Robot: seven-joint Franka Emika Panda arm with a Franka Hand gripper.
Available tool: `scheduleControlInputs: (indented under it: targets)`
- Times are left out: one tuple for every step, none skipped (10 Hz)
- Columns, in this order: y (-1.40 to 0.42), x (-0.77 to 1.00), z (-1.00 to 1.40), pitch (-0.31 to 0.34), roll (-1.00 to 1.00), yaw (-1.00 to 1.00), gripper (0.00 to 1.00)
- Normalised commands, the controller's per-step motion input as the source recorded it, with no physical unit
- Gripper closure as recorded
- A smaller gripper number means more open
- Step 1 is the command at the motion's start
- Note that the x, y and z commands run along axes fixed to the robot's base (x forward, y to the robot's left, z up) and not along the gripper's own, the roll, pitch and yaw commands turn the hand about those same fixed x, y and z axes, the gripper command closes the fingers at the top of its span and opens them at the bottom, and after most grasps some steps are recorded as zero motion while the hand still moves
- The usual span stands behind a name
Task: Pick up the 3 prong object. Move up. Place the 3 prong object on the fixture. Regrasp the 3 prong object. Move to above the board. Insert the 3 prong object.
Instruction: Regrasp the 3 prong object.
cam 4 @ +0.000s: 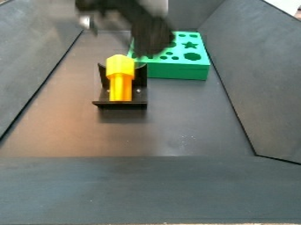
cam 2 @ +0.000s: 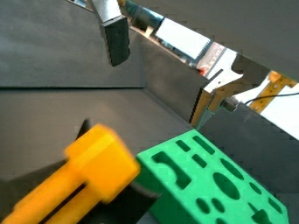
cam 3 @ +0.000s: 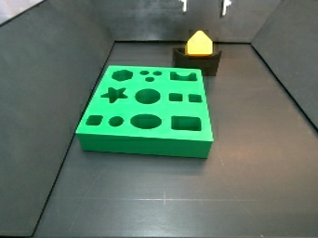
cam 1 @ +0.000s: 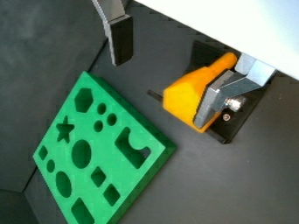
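Observation:
The orange-yellow 3 prong object (cam 3: 199, 42) stands upright in the dark fixture (cam 3: 199, 64) at the back of the floor. It also shows in a side view (cam 4: 120, 75) and in both wrist views (cam 1: 190, 94) (cam 2: 100, 171). The green board (cam 3: 147, 107) lies flat next to the fixture, its cut-out holes up. My gripper (cam 3: 205, 6) is open and empty, well above the piece. Only its fingertips show in that side view. In a side view (cam 4: 123, 13) it is a dark blur. In both wrist views the fingers (cam 1: 121, 39) (cam 2: 114, 39) stand wide apart with the piece far below.
Dark sloping walls (cam 3: 74, 84) enclose the grey floor (cam 3: 162, 186) on the sides and back. The board (cam 4: 177, 54) almost touches the fixture (cam 4: 120, 102). Bright gear shows beyond the wall in a wrist view (cam 2: 181, 39).

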Motion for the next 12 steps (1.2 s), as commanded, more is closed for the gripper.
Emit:
scheduleControlInputs:
  targets:
    - [-0.68,-0.08,0.58,0.009,1.00,0.03,0.00]
    - [-0.42,-0.04,0.25,0.008,1.00,0.03,0.00]
    - [-0.22,-0.02,0.04,0.006,1.00,0.03,0.00]
    - [-0.09,-0.01,0.01,0.006,1.00,0.03,0.00]
    - [-0.01,-0.01,0.04,0.008,1.00,0.03,0.00]
    - [-0.04,-0.01,0.02,0.003,1.00,0.03,0.00]
    - [-0.04,-0.01,0.01,-0.001,1.00,0.03,0.00]
    - [-0.03,-0.02,0.01,-0.004,1.00,0.03,0.00]
    - [-0.02,-0.02,0.00,-0.009,1.00,0.03,0.00]
    - [-0.02,-0.02,0.00,-0.012,1.00,0.03,0.00]
    - [-0.02,-0.02,0.00,-0.013,1.00,0.04,0.00]
    - [-0.02,-0.01,0.01,-0.011,1.00,0.04,0.00]
